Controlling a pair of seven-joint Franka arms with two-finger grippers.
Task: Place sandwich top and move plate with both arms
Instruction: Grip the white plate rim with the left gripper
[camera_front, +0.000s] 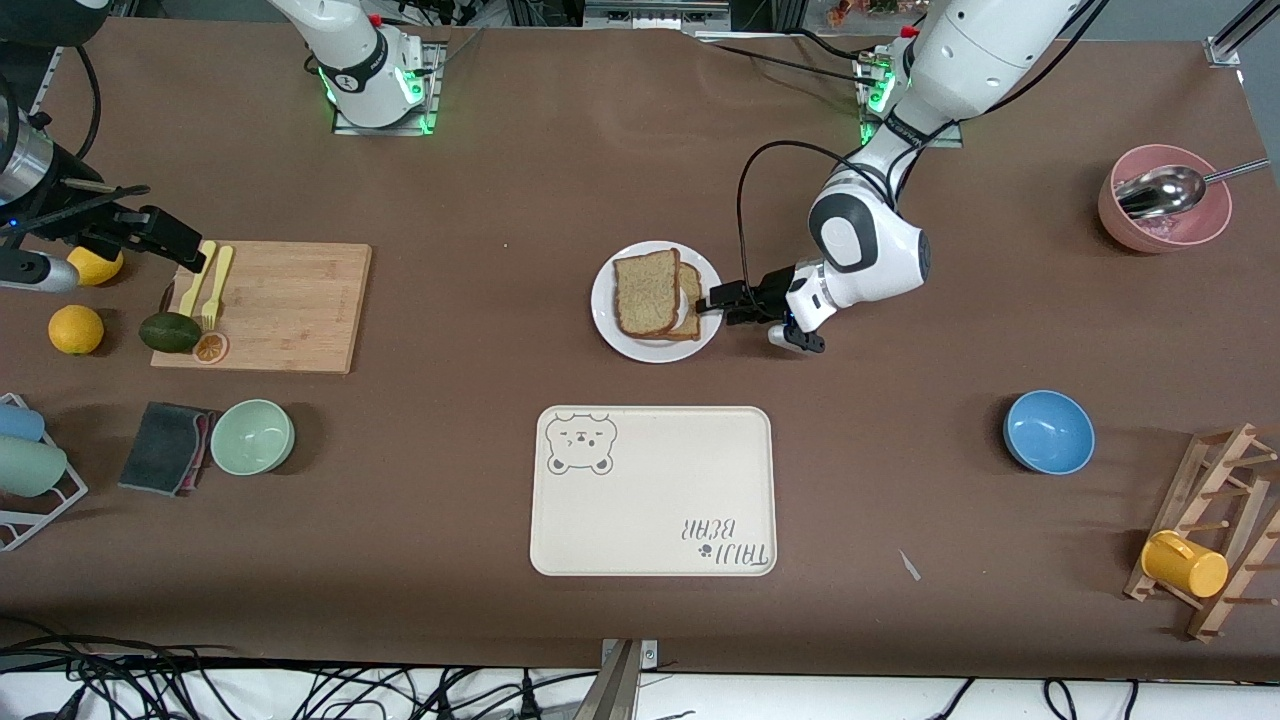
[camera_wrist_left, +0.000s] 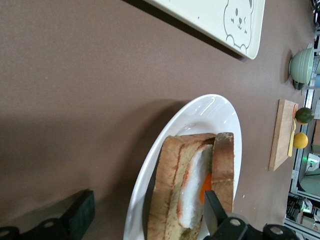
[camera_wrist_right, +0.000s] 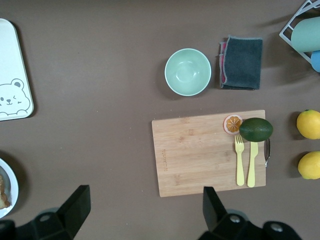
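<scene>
Now sandwich top lies on plate; left gripper at the plate's rim, fingers spread, empty. Right gripper spread over cutting board, waiting.

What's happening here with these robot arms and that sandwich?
The bare sandwich top already lies on the egg slice on the white plate. The left gripper sits low at the plate's rim with its fingers open, one of them over the rim by the bread. The right gripper waits open above the cutting board. The bear tray lies nearer the camera.
</scene>
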